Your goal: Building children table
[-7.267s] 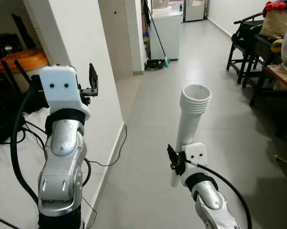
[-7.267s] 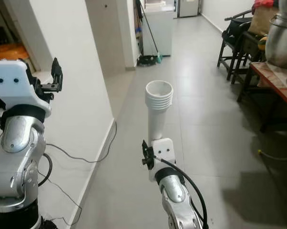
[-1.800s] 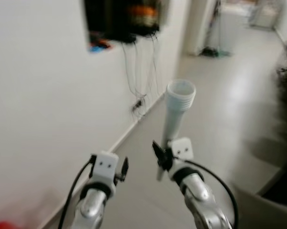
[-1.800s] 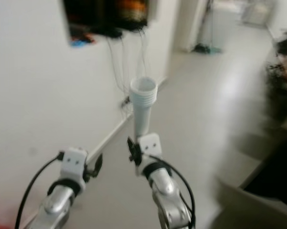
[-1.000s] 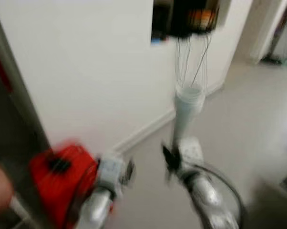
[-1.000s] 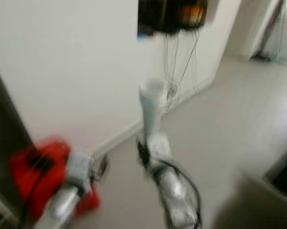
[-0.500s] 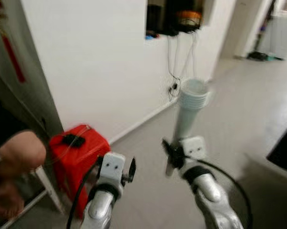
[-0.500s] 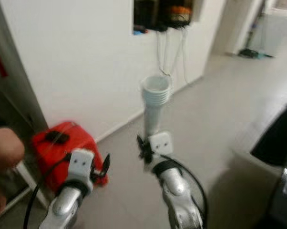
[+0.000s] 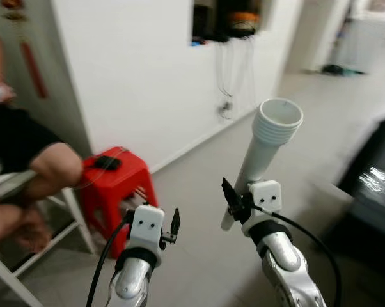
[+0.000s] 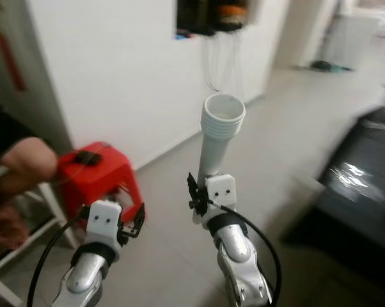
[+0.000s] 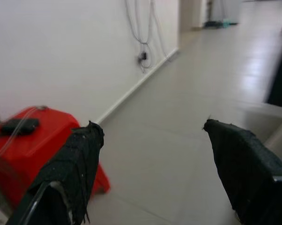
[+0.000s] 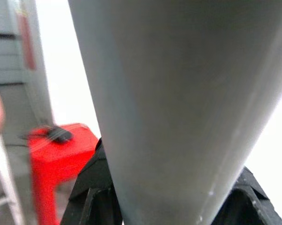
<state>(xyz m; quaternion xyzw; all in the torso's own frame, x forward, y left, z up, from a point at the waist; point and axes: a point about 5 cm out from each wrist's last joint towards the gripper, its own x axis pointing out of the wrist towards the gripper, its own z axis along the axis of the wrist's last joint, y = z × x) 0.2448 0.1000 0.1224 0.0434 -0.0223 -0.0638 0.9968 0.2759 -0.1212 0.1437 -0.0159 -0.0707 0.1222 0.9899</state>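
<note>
Left eye view shows the right gripper [image 9: 234, 206] clamped on an upright white table leg [image 9: 264, 149], the left gripper [image 11: 152, 159] spread wide and empty, so the robot is probably carrying the leg and must next find the tabletop.

stool [image 9: 116, 182] left, likely by wall [image 9: 135, 77]

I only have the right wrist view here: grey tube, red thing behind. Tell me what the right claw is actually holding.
Observer: The right claw is shut on a white table leg, a tapered tube held with its ridged open end up.
Operator: Report the left claw.
Observer: The left claw is open, with nothing between its fingers, held low in front of the robot.
Operator: Identify the red thing.
Observer: It is a red plastic stool by the white wall, with a small black object on top.
Operator: Flag anyone nearby.
Observer: A person sits at far left; a bare knee shows beside the stool.
</note>
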